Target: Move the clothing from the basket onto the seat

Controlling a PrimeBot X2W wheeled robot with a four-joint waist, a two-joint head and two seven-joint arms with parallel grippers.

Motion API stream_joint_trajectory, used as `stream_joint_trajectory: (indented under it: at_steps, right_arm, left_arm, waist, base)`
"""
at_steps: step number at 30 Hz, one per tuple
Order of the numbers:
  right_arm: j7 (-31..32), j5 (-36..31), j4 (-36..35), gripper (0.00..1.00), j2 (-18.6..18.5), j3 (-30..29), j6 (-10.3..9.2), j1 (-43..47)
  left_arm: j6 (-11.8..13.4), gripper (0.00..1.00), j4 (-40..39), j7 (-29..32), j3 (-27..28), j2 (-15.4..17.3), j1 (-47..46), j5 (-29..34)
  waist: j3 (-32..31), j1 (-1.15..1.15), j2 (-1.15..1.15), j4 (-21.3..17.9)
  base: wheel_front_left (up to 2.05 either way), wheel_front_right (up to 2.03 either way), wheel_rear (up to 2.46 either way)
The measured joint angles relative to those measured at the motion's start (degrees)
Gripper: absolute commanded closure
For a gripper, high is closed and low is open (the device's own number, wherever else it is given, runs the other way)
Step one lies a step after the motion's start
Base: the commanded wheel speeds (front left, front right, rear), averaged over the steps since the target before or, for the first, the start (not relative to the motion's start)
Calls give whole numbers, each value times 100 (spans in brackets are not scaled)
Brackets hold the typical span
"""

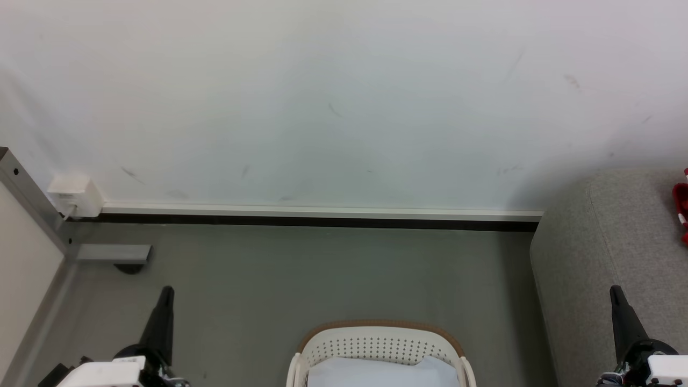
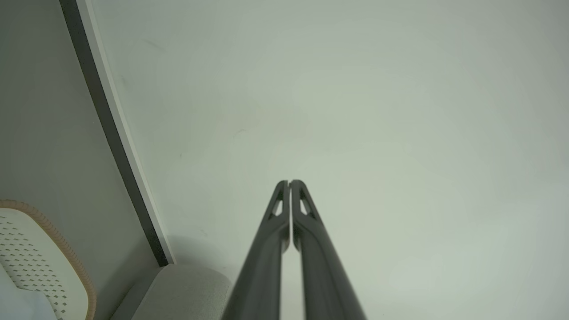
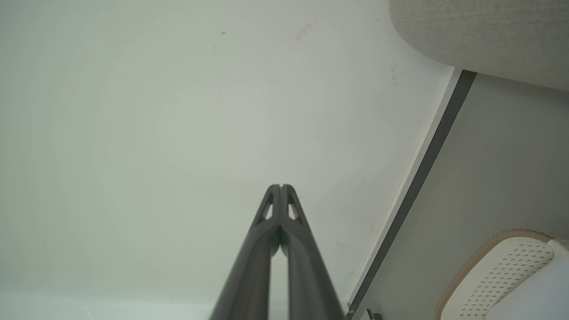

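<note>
"Below the white wall (image 1: 344,107), what is found?"
"Grey floor (image 1: 322,269). The basket (image 1: 376,324), with clothing (image 1: 376,373) inside, is set between the left gripper (image 1: 167,290) and right gripper (image 1: 614,290), jaws pressed together."

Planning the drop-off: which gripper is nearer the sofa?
Right. The right gripper is by the sofa; the left gripper is beyond the basket.

No text, label, brand or no. was legible anywhere: not on the basket (image 1: 376,344), seat (image 1: 607,242) or wall (image 1: 322,80).
</note>
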Motion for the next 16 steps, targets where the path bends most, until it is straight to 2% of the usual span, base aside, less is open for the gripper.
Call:
stream_joint_trajectory:
  at_steps: [16]
  right_arm:
    - [0, 0, 0, 100, 0, 0, 0, -1]
  left_arm:
    - [0, 100, 0, 0, -1, 0, 0, 0]
  waist:
    - [0, 0, 0, 0]
  base:
    - [0, 0, 0]
